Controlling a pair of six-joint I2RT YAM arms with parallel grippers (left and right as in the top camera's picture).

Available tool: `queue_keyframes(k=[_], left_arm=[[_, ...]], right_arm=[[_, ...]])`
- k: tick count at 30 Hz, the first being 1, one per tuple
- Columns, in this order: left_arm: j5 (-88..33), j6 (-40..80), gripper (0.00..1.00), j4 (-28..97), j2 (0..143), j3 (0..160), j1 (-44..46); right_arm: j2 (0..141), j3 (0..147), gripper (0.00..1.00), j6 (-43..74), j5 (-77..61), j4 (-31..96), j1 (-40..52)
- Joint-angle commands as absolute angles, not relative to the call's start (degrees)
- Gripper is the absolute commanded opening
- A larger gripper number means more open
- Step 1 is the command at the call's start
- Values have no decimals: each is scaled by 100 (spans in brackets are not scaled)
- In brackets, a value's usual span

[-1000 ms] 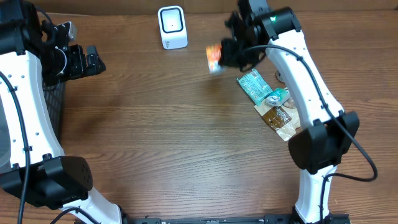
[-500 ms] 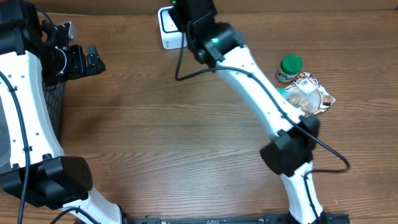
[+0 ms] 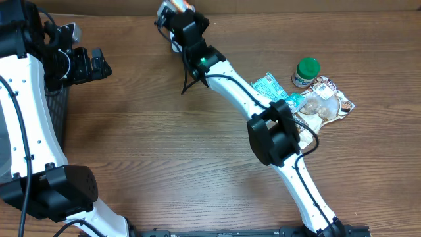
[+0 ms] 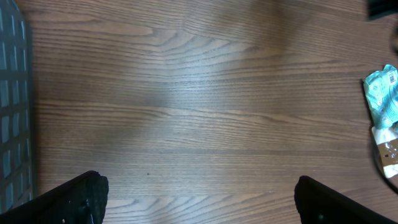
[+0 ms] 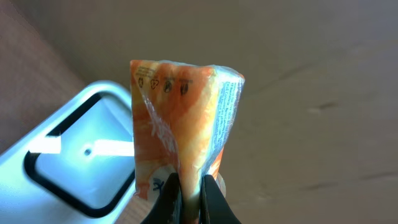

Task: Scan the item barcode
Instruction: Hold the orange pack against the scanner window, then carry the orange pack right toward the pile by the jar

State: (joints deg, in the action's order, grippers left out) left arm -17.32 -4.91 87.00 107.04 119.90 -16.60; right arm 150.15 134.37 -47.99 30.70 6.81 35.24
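right gripper (image 5: 188, 194) is clamped tight on the lower end of the orange packet (image 5: 183, 118), holding it upright just in front of the white scanner (image 5: 74, 158) at the far edge of the table (image 3: 164, 145). left gripper (image 3: 103, 63) hangs with its fingers wide apart over the table's left side, near a dark mesh basket (image 4: 12, 93). a teal packet (image 3: 265, 85), a green-capped bottle (image 3: 306, 70) and a clear pouch (image 3: 327, 100) lie together at the right.
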Motion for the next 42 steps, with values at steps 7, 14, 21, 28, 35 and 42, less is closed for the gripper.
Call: queue_keyframes(k=[7, 14, 21, 28, 35, 42], left_arm=[[-1739, -580, 100, 8691, 10694, 12042, -1675], [-1737, -580, 99, 8691, 10694, 12042, -1675], [-1739, -580, 100, 8691, 10694, 12042, -1675], [-1739, -580, 99, 8691, 10694, 12042, -1675], [-1739, -580, 99, 8691, 10694, 12042, -1675], [-1739, -580, 100, 8691, 10694, 12042, -1675]], right_arm=[[15342, 13496, 4, -5297, 2978, 390, 3514], [15342, 13496, 4, -5299, 2943, 340, 3516], [15342, 13496, 4, -5299, 2947, 344, 3516], [15224, 13496, 4, -5070, 2952, 384, 3527], [14245, 13498, 4, -3363, 2399, 1448, 3531], [12350, 13498, 4, -202, 1612, 4477, 3531]])
